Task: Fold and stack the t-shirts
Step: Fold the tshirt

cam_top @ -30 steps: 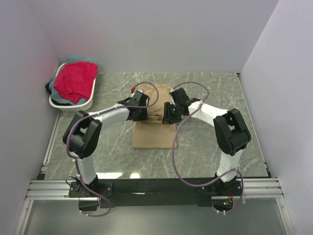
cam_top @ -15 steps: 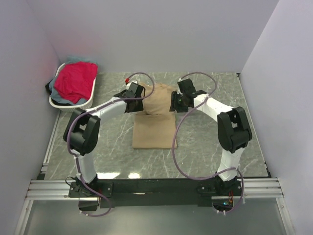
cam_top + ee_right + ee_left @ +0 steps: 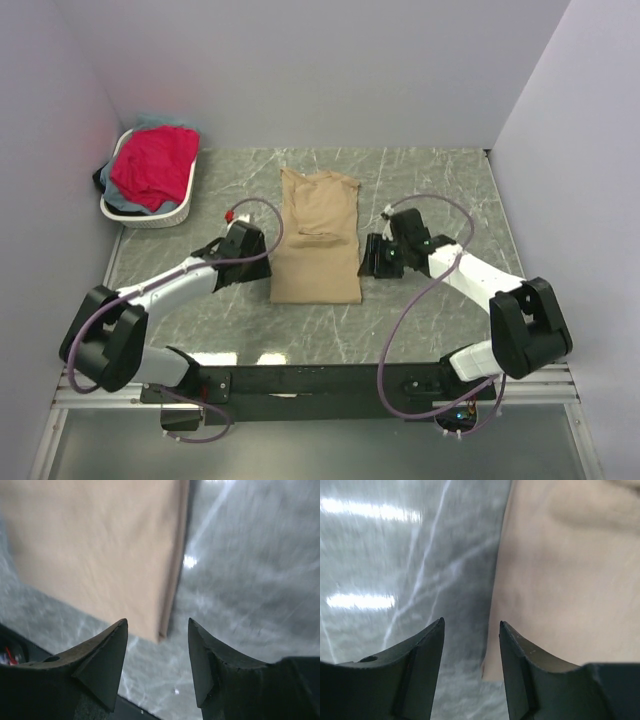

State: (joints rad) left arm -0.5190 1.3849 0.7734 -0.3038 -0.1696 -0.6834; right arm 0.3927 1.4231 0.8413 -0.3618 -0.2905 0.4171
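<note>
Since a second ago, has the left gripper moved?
Yes. In the top view the left gripper was over the tan cloth t-shirt, level with the white oval plastic basket's near rim; now it is nearer the bases, off the shirt's left edge.

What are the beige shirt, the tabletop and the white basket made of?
Beige shirt: soft matte cloth, probably cotton knit; it lies limp with creases. Tabletop: glossy grey marble look with pale veins and light glare; real stone or laminate, cannot tell. White basket: likely moulded plastic, smooth rim.
</note>
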